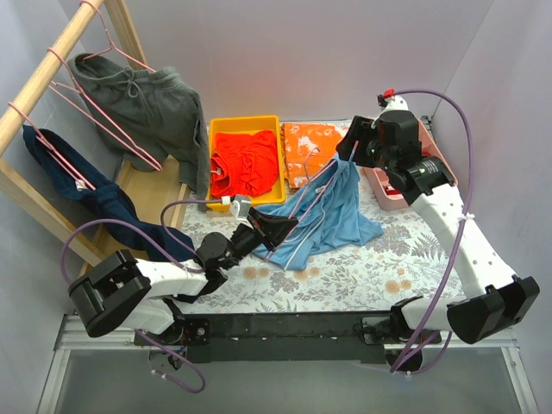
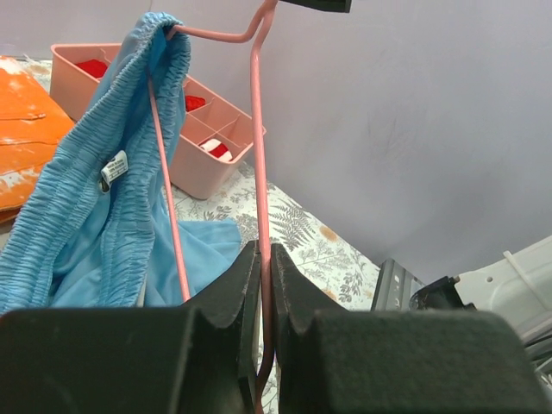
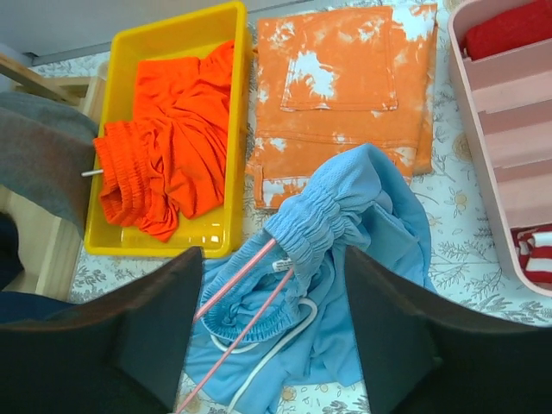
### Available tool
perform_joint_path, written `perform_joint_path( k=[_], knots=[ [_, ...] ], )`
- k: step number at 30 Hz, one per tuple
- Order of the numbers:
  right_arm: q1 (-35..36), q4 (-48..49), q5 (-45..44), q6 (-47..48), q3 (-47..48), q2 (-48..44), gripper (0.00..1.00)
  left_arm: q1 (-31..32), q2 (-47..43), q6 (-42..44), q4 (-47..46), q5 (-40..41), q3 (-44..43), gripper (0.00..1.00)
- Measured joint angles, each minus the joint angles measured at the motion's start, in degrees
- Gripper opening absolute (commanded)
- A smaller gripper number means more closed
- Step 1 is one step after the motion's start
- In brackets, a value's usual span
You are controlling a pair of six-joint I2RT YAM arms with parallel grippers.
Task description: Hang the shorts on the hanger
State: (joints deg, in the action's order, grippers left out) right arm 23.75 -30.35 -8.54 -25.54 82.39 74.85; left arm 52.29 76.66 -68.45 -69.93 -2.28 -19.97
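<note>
Step in hand: looked like mid-threading. The shorts (image 1: 338,216) were hooked onto one end of the hanger (image 2: 256,129) but weren't properly on it yet.
Left gripper (image 2: 265,252): fingers pinched tight on the pink wire, holding the hanger tilted up off the table.
Right gripper (image 3: 272,252): fingers wide apart, hovering right over the bunched waistband (image 3: 315,216), nothing in them.
Where the shorts were: waistband looped over the hanger's raised corner. The rest of the blue fabric was slumped on the floral tablecloth (image 1: 414,259), between the yellow bin (image 1: 246,121) and the pink tray (image 3: 517,121).
Next move, my guess: the right one needed to close on the waistband and drag it further along the wire, with the left holding the hanger steady.
Watch out for: only a small bit of elastic sat on the wire, so I reckon it could've slipped off pretty easily if the hanger tipped.
</note>
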Motion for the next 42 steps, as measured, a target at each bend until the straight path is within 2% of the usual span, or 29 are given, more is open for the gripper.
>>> perform_joint_path(
  k=[1, 3, 8, 13, 18, 24, 32, 38, 41, 42],
  knots=[
    [0.0, 0.2, -0.1, -0.3, -0.2, -0.6, 0.59, 0.0, 0.0, 0.0, -0.3, 0.1, 0.0, 0.0],
    [0.0, 2.1, 0.3, -1.5, -3.4, -3.1, 0.6, 0.0, 0.0, -0.2, -0.9, 0.9, 0.0, 0.0],
    [0.0, 7.5, 3.1, -6.0, -21.8, -12.3, 0.59, 0.0, 0.2, -0.4, -1.3, 2.6, 0.0, 0.0],
    [1.7, 10.0, 5.2, -9.3, -32.1, -11.6, 0.63, 0.0, 1.0, -0.4, -1.6, 3.7, 0.0, 0.0],
    [5.9, 15.8, 5.5, -11.5, -32.8, -8.4, 0.63, 0.0, 1.4, -0.4, -1.9, 4.5, 0.0, 0.0],
    [9.9, 25.0, 4.6, -16.3, -38.2, -4.7, 0.58, 0.0, 1.9, -0.4, -2.1, 5.2, 0.0, 0.0],
    [14.1, 29.6, 0.9, -21.7, -39.1, 1.3, 0.57, 0.0, 2.6, -0.2, -2.1, 6.2, -0.8, 0.0],
    [14.3, 30.1, 0.2, -23.5, -37.4, 5.8, 0.56, 0.0, 2.6, 0.4, -2.1, 6.5, -0.8, 0.0],
    [14.3, 30.1, 0.0, -23.8, -37.1, 7.2, 0.54, 0.0, 2.6, 0.5, -2.1, 6.5, -0.8, 0.0],
    [14.3, 30.1, 0.0, -23.7, -37.1, 7.6, 0.49, 0.0, 2.6, 0.5, -2.1, 6.5, -0.8, 0.0]
  ],
)
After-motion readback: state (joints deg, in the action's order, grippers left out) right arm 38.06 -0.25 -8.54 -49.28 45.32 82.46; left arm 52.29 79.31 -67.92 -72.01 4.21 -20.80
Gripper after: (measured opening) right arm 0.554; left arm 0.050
